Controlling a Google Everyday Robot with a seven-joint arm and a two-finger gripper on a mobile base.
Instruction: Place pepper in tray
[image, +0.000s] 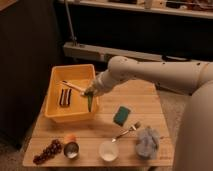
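The pepper (90, 103) is a thin dark-green stick hanging straight down from my gripper (89, 93), which is shut on its top end. It hovers over the right wall of the yellow-orange tray (56, 113), at the table's left. My white arm (150, 72) reaches in from the right. Inside the tray lie a dark ridged item (65, 97) and a utensil with a pale handle (73, 86).
A green sponge (121, 114) lies right of the tray. Along the front of the wooden table (150, 100) are grapes (46, 151), a small orange item (70, 137), a metal cup (71, 149), a white bowl (108, 150), a fork (126, 132) and a grey cloth (148, 141).
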